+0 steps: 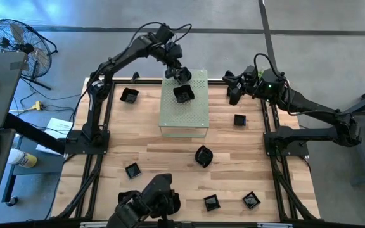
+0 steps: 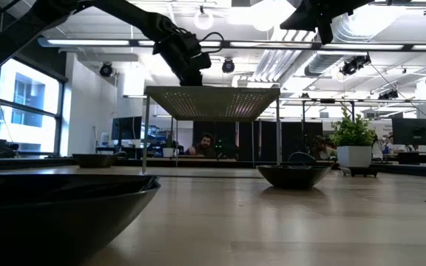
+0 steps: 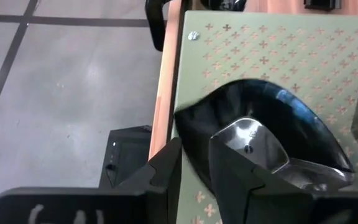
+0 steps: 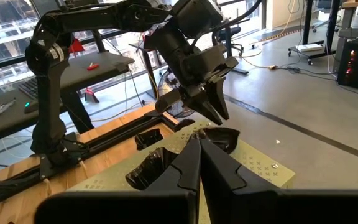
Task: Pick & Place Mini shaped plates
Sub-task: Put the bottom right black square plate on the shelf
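The pale green perforated box stands mid-table toward the far edge. My left gripper hangs over the box's far part, part open around the rim of a wavy-edged glossy black mini plate. A second mini plate lies on the box top just nearer. Several more lie on the wooden table, among them a square one, a round one and another left of the box. My right gripper waits shut at the table's far right, facing the box. My left gripper is around the wavy-edged plate's rim, one finger inside the bowl and the other outside it. The fingers come from above, pointing down. The plate sits upright at the box's top; whether it rests there or is just clear, I cannot tell.
More plates lie near the table's near edge. A camera mount stands at the near edge. In the low view a plate looms close, and a potted plant stands beyond. Black frame rails line both sides.
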Robot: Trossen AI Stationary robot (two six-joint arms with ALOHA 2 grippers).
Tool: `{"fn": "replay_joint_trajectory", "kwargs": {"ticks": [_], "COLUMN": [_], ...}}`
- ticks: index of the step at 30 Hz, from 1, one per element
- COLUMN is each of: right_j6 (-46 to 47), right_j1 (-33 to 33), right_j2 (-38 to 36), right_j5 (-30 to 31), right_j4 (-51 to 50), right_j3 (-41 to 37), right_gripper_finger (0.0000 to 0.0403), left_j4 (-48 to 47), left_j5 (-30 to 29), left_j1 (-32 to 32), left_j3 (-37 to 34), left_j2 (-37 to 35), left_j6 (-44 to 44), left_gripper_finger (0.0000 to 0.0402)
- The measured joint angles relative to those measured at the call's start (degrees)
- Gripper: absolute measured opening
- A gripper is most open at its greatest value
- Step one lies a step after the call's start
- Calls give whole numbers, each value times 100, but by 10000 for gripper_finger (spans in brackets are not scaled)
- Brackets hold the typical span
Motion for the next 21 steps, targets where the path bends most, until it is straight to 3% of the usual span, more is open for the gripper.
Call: {"fn": "replay_joint_trajectory", "kwargs": {"ticks": [6, 15, 21], "right_j6": [1, 89, 379], "right_j1": [0, 0, 0], "right_j2": [0, 0, 0], "right_j5": [0, 0, 0], "right_j4": [-1, -1, -133], "right_j3": [0, 0, 0], "right_gripper_finger": [4, 4, 2], "left_j4": [15, -102, -302], "left_j5": [72, 47, -203], "left_j1": [4, 37, 44], "left_j3": [0, 4, 7], "left_j2": [-91, -700, -1273], "left_j6": [-171, -711, -1574], "left_gripper_finger": [72, 5, 10]}}
